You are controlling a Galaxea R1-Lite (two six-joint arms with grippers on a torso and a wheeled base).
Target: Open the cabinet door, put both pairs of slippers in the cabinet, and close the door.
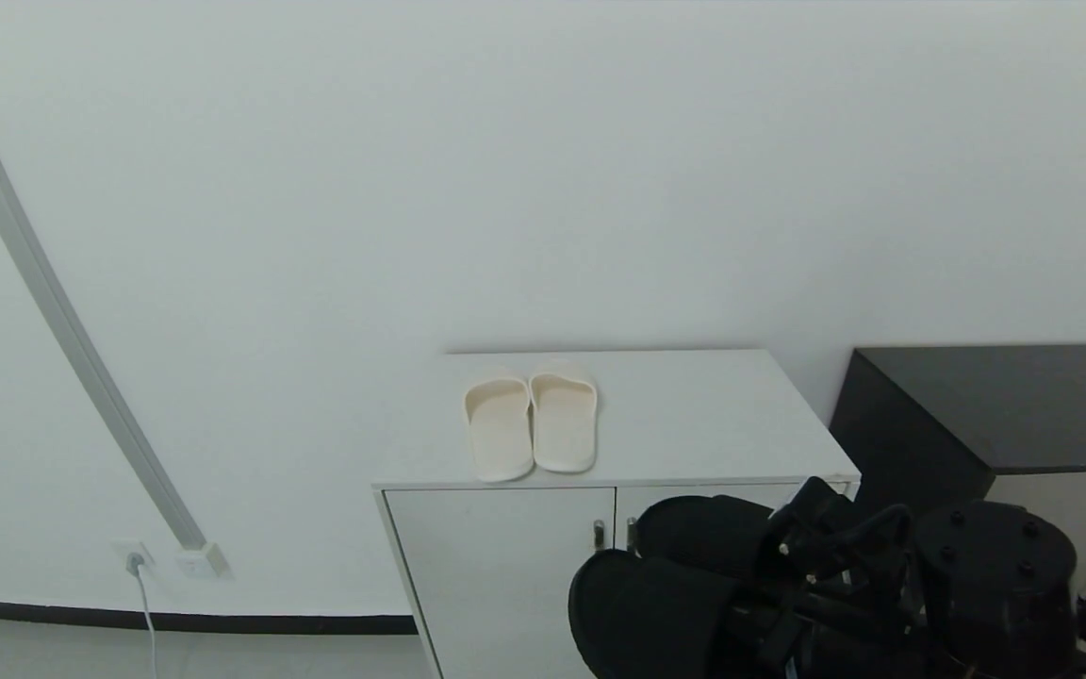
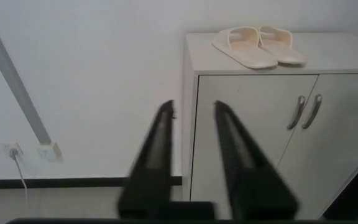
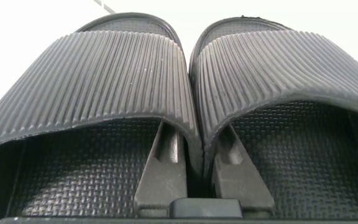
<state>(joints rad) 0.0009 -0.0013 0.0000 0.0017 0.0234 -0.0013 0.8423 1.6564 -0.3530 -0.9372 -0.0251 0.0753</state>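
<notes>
Cabinet: both doors shut, with the two handles side by side at the centre seam.

Cream slippers: the pair lies together on the cabinet top, toes to the wall and heels at the front edge, nearer the left corner.

Black slippers: carried as a pair in front of the right door, just beside the handles and below the front edge.

Right end effector: clamped on the black slippers, its fingers pinching the two inner walls together.

Left end effector: fingers apart and holding nothing, low and left of the cabinet, facing its left front corner.

Assessment: door opening appears to be the step in hand, and the free left arm is suited to it. Recommend closing squarely on one handle, then pulling along the hinge arc rather than straight back. Hold the black pair clear of the door swing, since it sits close to the seam. No slippers are stowed yet, so the task is judged to be at an early stage
</notes>
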